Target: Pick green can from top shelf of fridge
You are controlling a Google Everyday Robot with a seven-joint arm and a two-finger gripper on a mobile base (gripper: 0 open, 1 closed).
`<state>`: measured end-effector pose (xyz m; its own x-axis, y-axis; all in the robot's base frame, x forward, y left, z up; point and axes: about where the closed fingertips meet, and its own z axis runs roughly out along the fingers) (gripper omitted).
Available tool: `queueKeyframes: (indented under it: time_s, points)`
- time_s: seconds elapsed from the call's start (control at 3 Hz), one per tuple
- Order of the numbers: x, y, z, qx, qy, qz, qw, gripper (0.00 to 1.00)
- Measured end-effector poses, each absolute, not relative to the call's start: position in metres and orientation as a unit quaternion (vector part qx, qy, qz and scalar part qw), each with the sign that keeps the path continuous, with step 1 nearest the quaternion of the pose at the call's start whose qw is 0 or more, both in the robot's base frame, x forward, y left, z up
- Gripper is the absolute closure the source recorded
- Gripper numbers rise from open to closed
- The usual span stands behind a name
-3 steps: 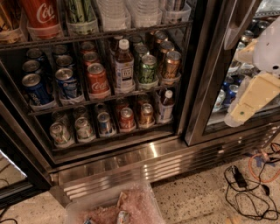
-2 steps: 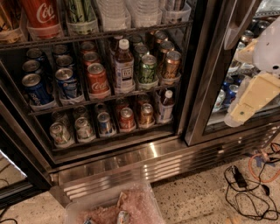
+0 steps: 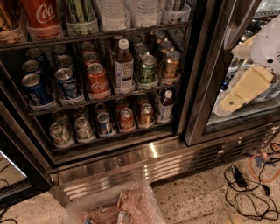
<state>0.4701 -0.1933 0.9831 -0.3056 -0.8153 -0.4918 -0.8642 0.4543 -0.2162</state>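
There's the green can (image 3: 81,11), upright at eleven o'clock, penned behind the front rail of the top shelf (image 3: 144,29) of the fridge (image 3: 131,159), with the red Coca-Cola can (image 3: 41,15) just at its nine o'clock. The gripper (image 3: 245,91) hangs at three o'clock, well apart, likely staged to reach in. Its fingers are spread wide.

Coca-Cola script on big red can (image 3: 41,15) (top shelf (image 3: 109,33)), again on small red can (image 3: 97,80), tool (image 3: 236,98) at far right

Shop or office pantry, prob.: big dark commercial drinks fridge (image 3: 131,167) w/ wire racks (image 3: 103,99) of cans (image 3: 97,79) & bottles (image 3: 124,66), speckled stone floor (image 3: 197,199), loose black cables (image 3: 245,192). Cream pincer (image 3: 232,103) hung at right, by glass door (image 3: 209,83).
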Motion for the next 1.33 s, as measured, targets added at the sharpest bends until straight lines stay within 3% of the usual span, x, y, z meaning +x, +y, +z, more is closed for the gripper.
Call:
queueKeyframes:
  time_s: [1.33]
  points:
    - [0.495,-0.155,1.024,-0.415,0.779,0.153,0.445,0.0]
